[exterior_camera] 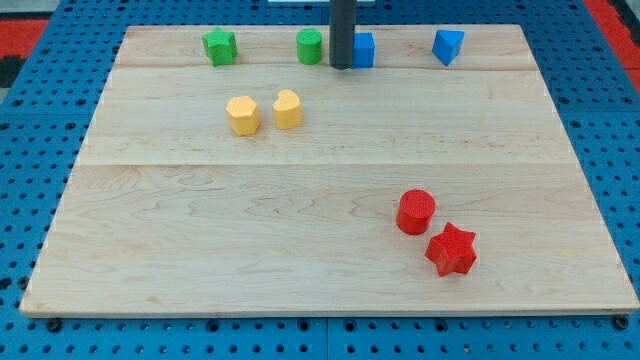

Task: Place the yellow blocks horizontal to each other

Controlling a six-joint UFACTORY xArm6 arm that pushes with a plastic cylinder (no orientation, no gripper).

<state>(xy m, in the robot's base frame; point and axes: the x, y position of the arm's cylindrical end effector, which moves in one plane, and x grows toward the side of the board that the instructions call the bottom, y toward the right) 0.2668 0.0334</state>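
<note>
Board: pale wooden table top (320, 240) on blue pegboard.
Tip: my tip (341, 66) near the view's top edge, between green cylinder (309, 46) and blue cube (363, 49), partly hiding the cube.
Pincer: none; plain dark rod, nothing held.
Yellow blocks: yellow hexagon (242, 115) just left of another yellow block (287, 109), nearly level, narrowly apart.
Others: green star (220, 46), blue angular block (448, 46), red cylinder (416, 212) close to red star (451, 250).

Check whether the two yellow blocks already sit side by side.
Side by side: the yellow hexagonal block and the other yellow block lie nearly level, slightly apart. My tip is away, near the blue blocks.
</note>
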